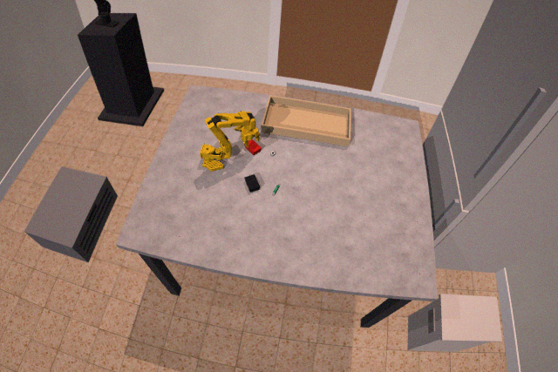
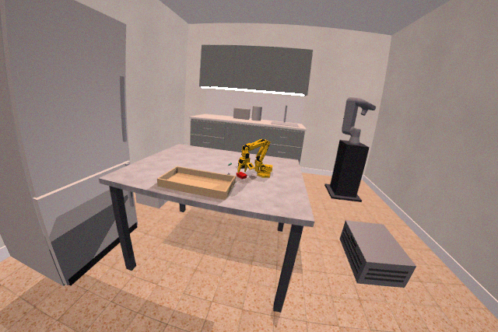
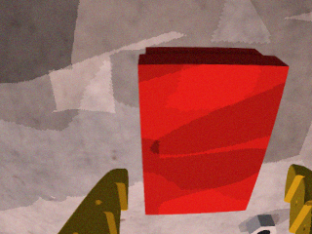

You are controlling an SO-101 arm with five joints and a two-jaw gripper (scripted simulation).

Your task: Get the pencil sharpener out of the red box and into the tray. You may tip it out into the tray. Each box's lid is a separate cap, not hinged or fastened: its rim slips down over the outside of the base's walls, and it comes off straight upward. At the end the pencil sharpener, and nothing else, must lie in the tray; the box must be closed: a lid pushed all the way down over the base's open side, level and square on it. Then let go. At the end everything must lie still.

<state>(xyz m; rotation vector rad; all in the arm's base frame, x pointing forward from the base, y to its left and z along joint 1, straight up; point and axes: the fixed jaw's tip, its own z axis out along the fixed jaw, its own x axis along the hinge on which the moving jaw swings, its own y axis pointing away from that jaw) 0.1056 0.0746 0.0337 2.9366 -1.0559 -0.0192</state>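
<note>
Wrist view: the tool is released, its fingers spread apart with nothing between them, near the closed red box on the surface; the wooden tray stands near it, and the pencil sharpener is partly in sight

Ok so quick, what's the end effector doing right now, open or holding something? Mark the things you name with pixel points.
End effector (image 1: 253, 139) (image 2: 244, 169) (image 3: 207, 195): open partway, holding nothing; the red box (image 1: 254, 147) (image 2: 241, 175) (image 3: 207, 136) isn't gripped.
</note>
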